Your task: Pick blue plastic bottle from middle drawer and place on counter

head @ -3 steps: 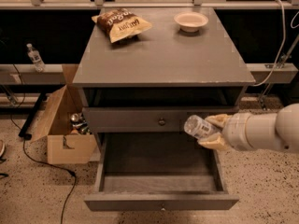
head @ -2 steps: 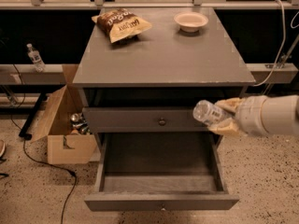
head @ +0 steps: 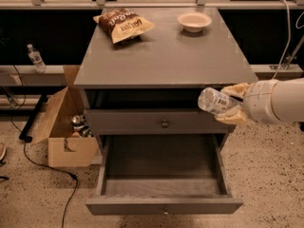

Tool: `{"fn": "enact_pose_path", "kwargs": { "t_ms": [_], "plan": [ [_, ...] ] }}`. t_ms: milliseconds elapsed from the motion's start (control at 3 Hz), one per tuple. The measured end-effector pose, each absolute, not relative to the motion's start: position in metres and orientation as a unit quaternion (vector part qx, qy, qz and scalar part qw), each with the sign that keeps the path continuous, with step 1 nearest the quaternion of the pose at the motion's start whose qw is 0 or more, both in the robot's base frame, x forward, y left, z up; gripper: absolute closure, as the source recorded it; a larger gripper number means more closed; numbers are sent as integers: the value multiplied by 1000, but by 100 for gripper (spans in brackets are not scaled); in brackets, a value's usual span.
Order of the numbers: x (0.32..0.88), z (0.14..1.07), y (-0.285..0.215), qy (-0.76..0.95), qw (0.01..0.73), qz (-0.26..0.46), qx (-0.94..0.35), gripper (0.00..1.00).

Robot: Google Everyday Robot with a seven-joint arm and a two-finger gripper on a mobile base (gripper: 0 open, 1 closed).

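My gripper (head: pixel 233 104) comes in from the right and is shut on the blue plastic bottle (head: pixel 213 101), a small clear bottle held on its side with its base pointing left. It hangs just below the front right edge of the counter (head: pixel 164 56), in front of the closed drawer with the round knob (head: pixel 164 124). The middle drawer (head: pixel 161 204) is pulled open below it, and its dark grey inside holds nothing that I can see.
A brown snack bag (head: pixel 122 23) lies at the counter's back left and a white bowl (head: pixel 194 21) at the back right. An open cardboard box (head: pixel 66 127) stands on the floor to the left. Another clear bottle (head: pixel 35 58) stands on a ledge at far left.
The gripper has lifted the bottle up and a little right, from beside the open drawer to just under the counter's front edge.
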State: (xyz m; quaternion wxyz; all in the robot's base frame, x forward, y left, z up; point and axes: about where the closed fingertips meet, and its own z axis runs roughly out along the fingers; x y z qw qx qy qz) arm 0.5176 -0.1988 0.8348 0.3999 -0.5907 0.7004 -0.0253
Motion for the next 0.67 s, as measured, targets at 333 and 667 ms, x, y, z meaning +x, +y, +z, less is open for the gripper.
{"fn": "enact_pose_path", "kwargs": {
  "t_ms": [333,667],
  "plan": [
    [524,840,-197,695,392,-32,-602,100],
    [554,862,-200,689,347,-71,-632,100]
  ]
}}
